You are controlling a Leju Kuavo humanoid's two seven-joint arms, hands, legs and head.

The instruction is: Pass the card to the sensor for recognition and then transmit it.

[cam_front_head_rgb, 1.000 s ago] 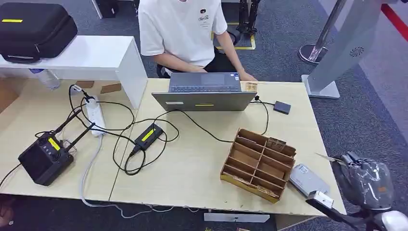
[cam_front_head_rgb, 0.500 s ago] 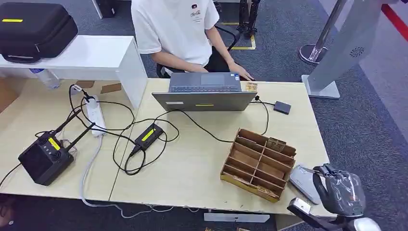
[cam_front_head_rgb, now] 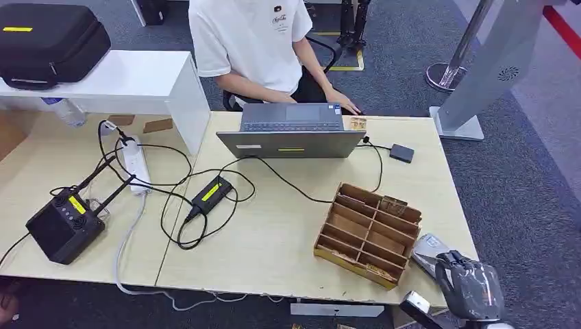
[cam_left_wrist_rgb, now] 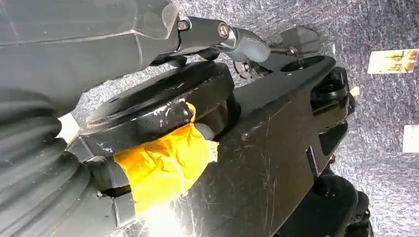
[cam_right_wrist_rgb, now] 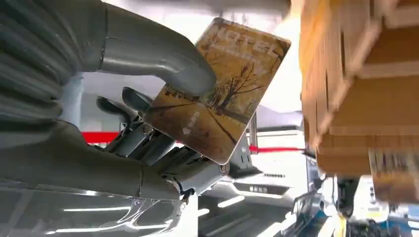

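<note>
- Two joined pale tables take up most of the head view; bare top is seen between the cables and the wooden tray, and grey carpet lies open along the right edge.
- A person in a white shirt is seated at the far edge, cut off above the shoulders, one hand beside the laptop.
- A black case is set on a white shelf at the far left, partly cut off by the frame.
- A wooden tray with compartments is placed near the table's front right corner; a small card-like item in a far compartment is hard to make out.
- The right hand is seen at the front right corner, just beside the tray, over a grey sensor that it partly hides.
- The card, printed with autumn trees, is pinched between the right hand's thumb and fingers in the right wrist view, close by the blurred tray.
- Whether the left hand is closed or spread cannot be told; dark body parts crowd its view.
- Two small cards lie on the carpet in that view.
</note>
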